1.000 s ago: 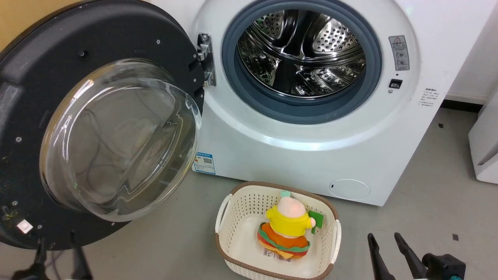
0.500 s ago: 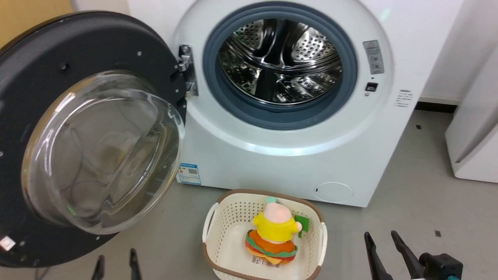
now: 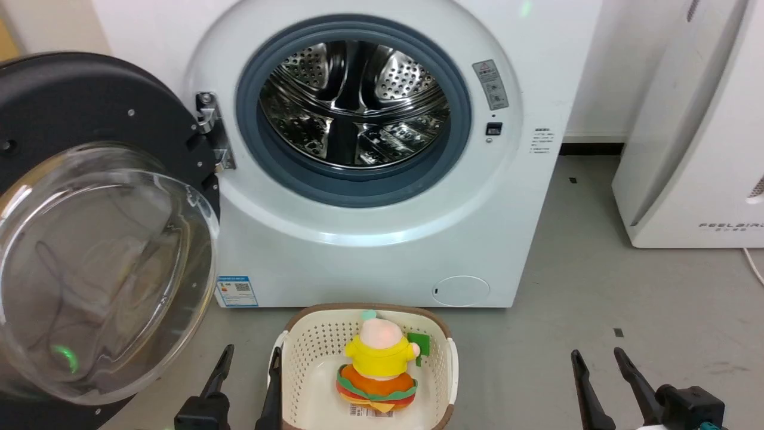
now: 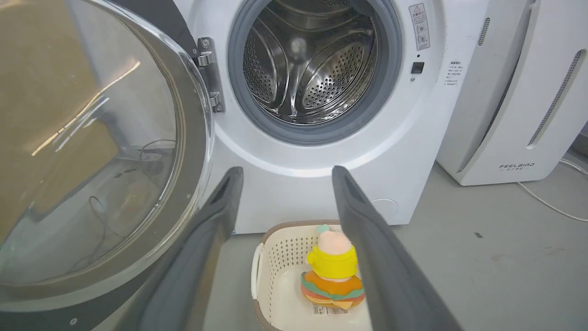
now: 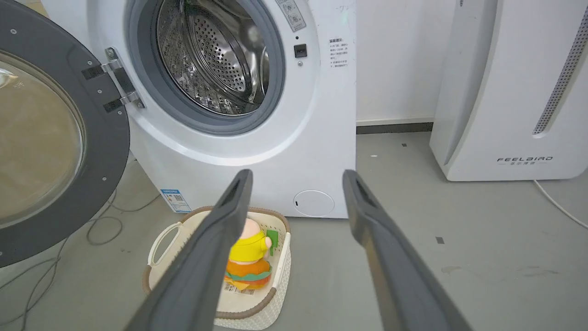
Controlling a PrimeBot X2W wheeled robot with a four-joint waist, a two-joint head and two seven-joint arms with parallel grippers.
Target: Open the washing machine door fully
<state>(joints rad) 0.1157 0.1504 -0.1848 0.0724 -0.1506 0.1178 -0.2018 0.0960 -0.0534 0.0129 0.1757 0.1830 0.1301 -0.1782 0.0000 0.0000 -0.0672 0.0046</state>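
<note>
head view, from the left: the washing machine door (image 3: 89,101) stands swung wide out on its hinge (image 3: 212,128), left of the washing machine (image 3: 370,251). its inner face and bulging glass window (image 3: 101,269) are turned toward the camera, and its lower edge runs out of the picture at the bottom left. right of the hinge, the perforated steel drum (image 3: 355,113) lies uncovered inside its grey rubber ring (image 3: 352,188). below it on the white front, a blue label (image 3: 237,291) sits at the lower left corner and a round cap (image 3: 461,291) toward the lower right.

the left gripper (image 3: 252,351) rises from the bottom edge just right of the door and clear of it, its two fingers spread apart and grasping nothing. its right finger overlaps the left rim of a cream basket (image 3: 316,340) on the grey floor (image 3: 567,269); whether they touch cannot be told. a yellow and orange plush toy (image 3: 379,364) sits in the basket.

further right, the right gripper (image 3: 597,353) points up over bare floor, fingers likewise apart with nothing between them. at the far right stands a white slanted appliance (image 3: 686,149) marked feelbird, apart from the washing machine.
</note>
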